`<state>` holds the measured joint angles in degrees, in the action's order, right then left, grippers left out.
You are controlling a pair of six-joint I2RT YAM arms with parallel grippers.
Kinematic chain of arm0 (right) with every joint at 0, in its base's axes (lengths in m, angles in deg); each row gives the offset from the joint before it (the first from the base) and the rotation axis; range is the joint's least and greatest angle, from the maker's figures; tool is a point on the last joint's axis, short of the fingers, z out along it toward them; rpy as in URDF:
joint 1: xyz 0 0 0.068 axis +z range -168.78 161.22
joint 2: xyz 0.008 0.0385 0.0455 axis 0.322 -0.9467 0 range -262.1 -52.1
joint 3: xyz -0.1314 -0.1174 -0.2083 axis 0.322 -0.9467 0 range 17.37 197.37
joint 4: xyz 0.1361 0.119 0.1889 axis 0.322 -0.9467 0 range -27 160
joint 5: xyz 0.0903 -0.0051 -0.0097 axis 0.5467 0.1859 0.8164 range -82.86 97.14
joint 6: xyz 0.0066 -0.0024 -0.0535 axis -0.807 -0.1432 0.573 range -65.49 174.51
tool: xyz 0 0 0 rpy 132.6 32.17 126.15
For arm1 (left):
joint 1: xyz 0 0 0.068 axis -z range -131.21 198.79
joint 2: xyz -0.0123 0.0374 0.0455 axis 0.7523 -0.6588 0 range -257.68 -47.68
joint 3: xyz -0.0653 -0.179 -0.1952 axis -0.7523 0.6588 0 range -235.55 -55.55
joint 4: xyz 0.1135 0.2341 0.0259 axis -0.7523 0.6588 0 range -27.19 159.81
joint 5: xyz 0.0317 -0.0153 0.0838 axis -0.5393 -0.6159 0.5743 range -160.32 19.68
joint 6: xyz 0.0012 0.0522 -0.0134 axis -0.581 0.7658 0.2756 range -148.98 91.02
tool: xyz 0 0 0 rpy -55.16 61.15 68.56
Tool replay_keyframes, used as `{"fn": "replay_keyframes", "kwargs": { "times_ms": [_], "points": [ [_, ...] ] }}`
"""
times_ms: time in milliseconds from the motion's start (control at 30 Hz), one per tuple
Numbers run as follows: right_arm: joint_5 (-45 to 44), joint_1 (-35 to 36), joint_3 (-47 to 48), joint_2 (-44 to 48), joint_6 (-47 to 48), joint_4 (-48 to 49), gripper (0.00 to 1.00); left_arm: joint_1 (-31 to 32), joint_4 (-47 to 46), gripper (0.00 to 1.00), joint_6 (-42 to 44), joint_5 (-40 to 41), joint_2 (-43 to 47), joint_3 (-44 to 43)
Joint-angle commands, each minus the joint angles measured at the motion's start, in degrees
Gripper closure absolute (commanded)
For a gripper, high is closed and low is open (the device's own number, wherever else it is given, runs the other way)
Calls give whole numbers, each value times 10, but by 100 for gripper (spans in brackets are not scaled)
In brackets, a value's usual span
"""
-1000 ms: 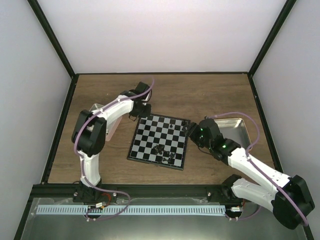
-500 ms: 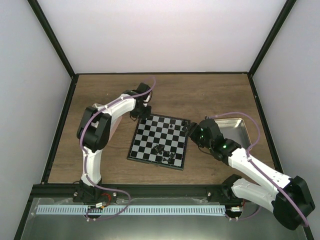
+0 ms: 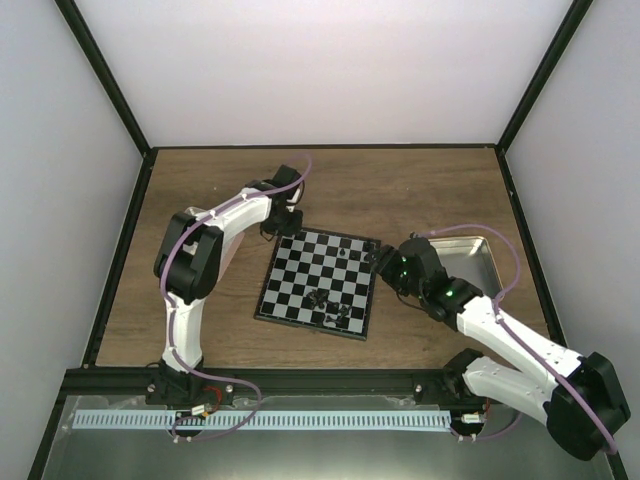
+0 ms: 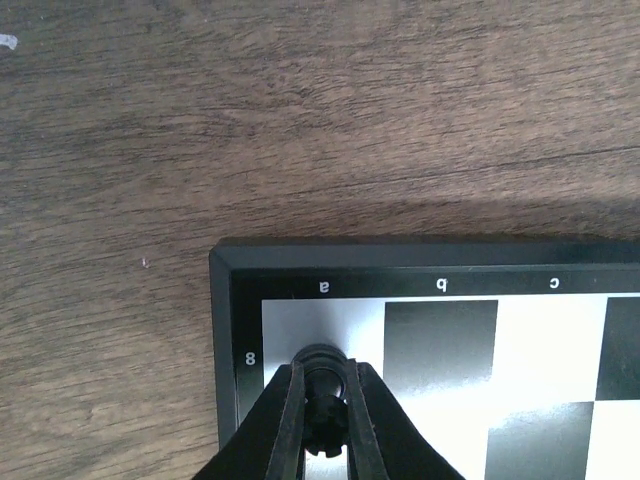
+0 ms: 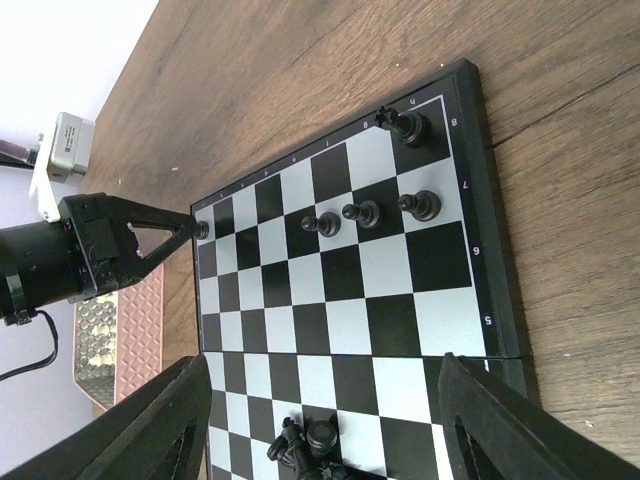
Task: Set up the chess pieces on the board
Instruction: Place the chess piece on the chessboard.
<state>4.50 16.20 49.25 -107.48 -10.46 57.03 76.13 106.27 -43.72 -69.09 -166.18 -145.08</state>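
1. Wooden table (image 3: 420, 190): walls (image 3: 320, 70) on three sides, bare wood open beyond the board (image 3: 300, 290).
2. The board, with black and silvery squares and a thin dark rim, lies mid-table, slightly turned.
3. Right gripper (image 5: 325, 365) gapes wide, empty, at the board's edge.
4. Left gripper (image 4: 325, 385) pinches one black piece (image 4: 322, 358) at a corner square; the piece's base is hidden.
5. The chess pieces (image 5: 420, 205): four upright, others heaped, indistinct.

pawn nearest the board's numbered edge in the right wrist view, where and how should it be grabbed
Pinch the pawn by its thin neck just under the head, coming straight down from above. It stands upright and is tiny, and another pawn and the corner piece stand on neighbouring squares, so a sideways approach would likely knock them.
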Motion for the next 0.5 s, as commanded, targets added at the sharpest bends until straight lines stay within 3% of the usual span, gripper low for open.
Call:
{"fn": "replay_keyframes", "kwargs": {
  "times_ms": [0, 133, 333, 467],
  "points": [
    [-13, -3, 0, 12, 5, -11, 36, -3, -15, 88, 3, -3, -19, 9],
    [-13, -4, 0, 16, 5, -14, 36, -3, -14, 84, 3, -2, -17, 8],
    [-10, -4, 2, 22, 19, -19, 36, -3, -5, 58, -5, 1, 20, 12],
    [14, -3, 9, 11, 79, -2, 35, -3, -6, 48, -12, -6, 68, 13]
  ]
}}
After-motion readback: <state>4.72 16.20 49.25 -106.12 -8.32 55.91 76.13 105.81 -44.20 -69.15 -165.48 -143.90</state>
